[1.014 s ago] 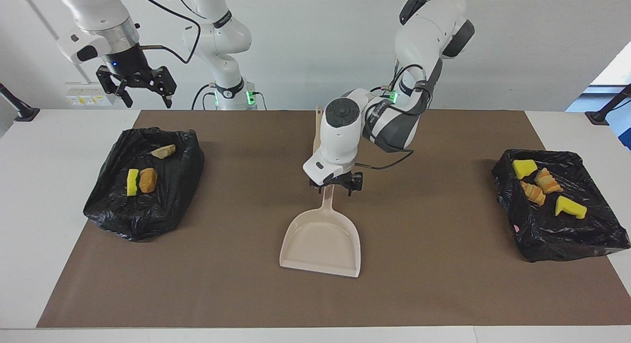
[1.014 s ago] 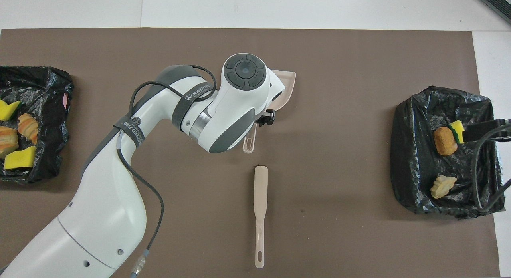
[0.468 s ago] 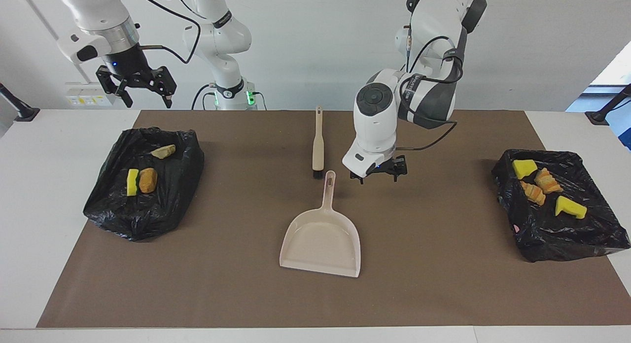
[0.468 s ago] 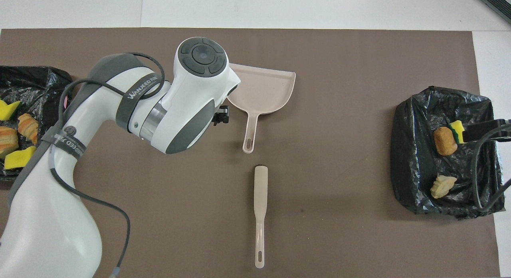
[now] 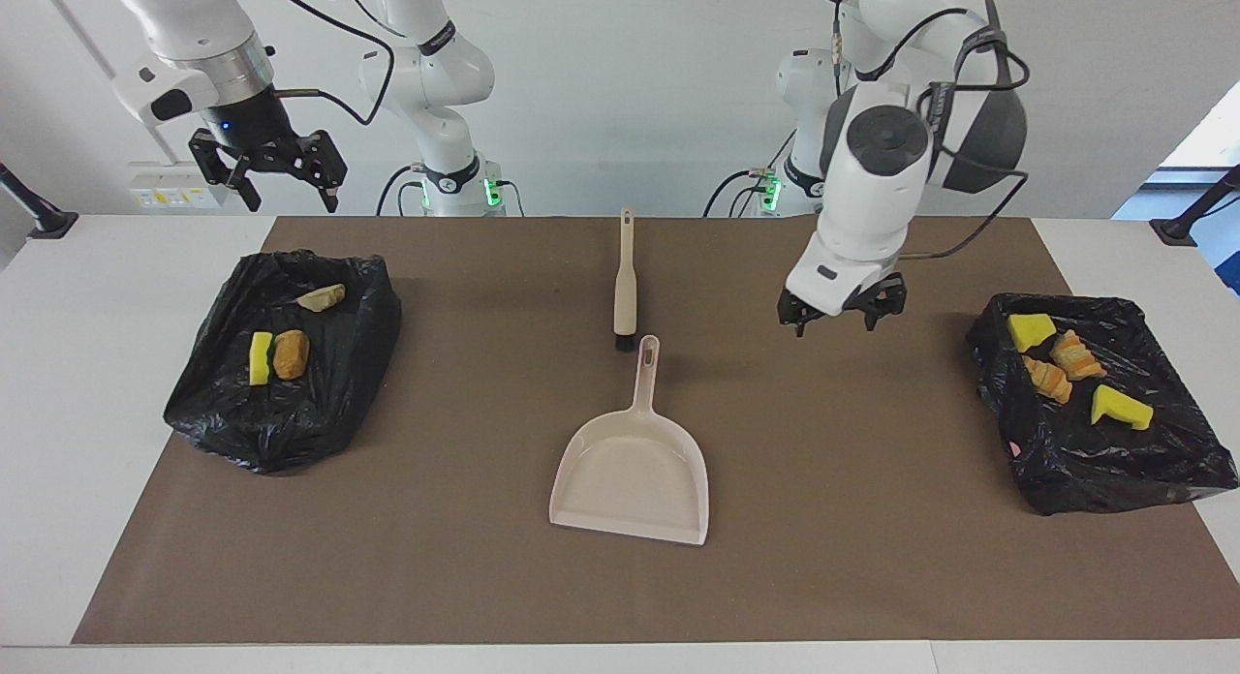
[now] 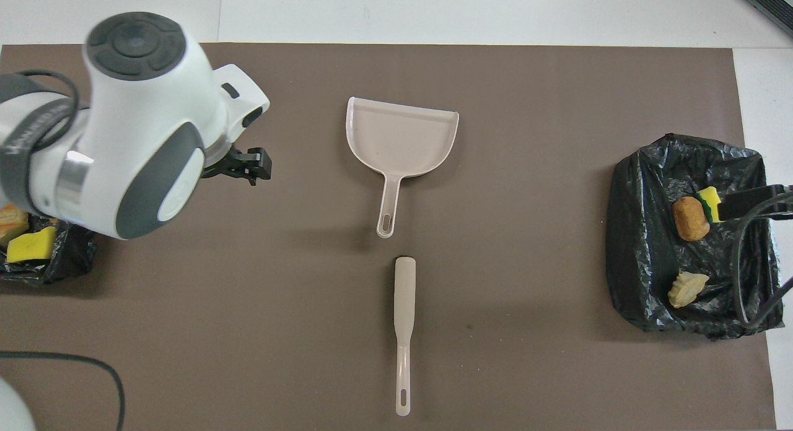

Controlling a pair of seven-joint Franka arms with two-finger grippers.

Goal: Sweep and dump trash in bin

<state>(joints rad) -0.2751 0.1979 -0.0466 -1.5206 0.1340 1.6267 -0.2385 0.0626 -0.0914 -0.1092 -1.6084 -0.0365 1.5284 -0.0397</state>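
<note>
Yellow and tan trash [image 5: 1064,369] in black bag [image 5: 1114,461], beside and below open, empty left jaws [image 5: 841,314]; more trash [image 5: 279,352] in second bag [image 5: 281,413] beneath open right jaws [image 5: 281,180].

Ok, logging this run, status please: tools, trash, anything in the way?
Left tool open, empty, over the mat. Right tool open, above its end's bin. Trash all in the two bins. Dustpan empty; nothing obstructing.
</note>
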